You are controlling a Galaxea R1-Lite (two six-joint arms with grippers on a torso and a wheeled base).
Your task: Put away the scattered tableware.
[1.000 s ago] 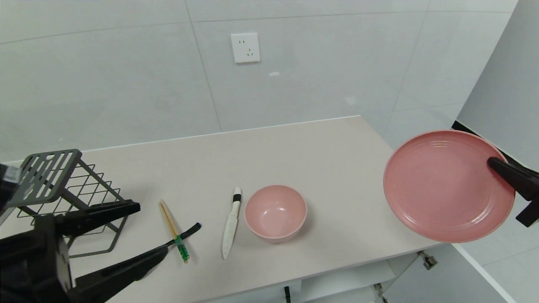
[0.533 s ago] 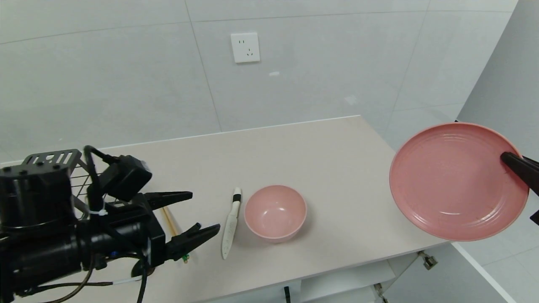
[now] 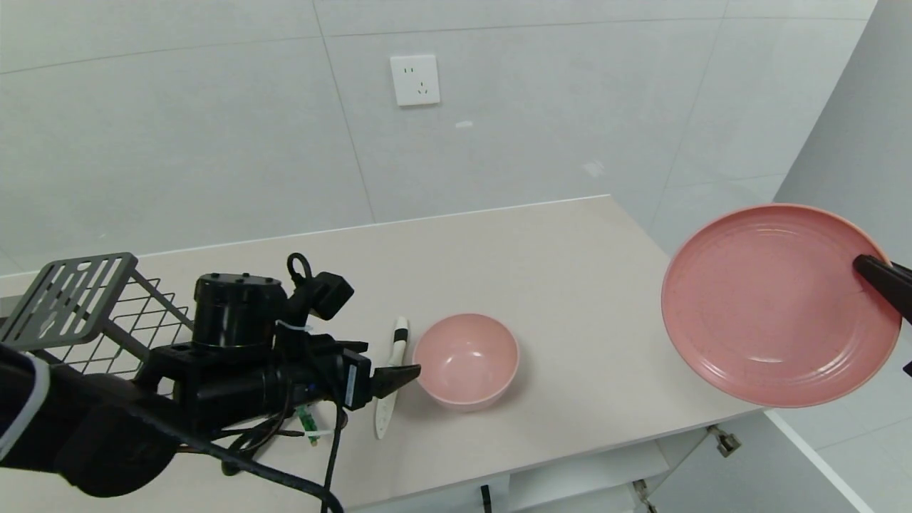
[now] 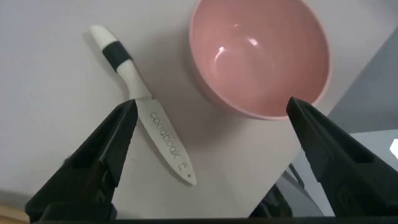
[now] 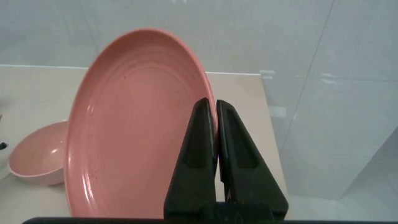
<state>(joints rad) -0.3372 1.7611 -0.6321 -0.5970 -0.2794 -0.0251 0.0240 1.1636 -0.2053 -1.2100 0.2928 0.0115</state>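
Observation:
A pink plate hangs tilted in the air past the counter's right end, with my right gripper shut on its rim. The right wrist view shows the same plate pinched by that gripper. A pink bowl stands upright near the counter's front edge, beside a white knife with a black band. My left gripper hovers open over the knife. From the left wrist, the gripper spans the knife and the bowl. My left arm hides most of the chopsticks.
A black wire rack stands at the counter's left end. The beige counter ends at a tiled wall behind and drops off at the right, under the held plate. An open cabinet lies below the front edge.
My left arm swung from the lower left across the chopsticks to the knife and bowl, fingers still open. The right gripper carried the plate slightly up and to the right.

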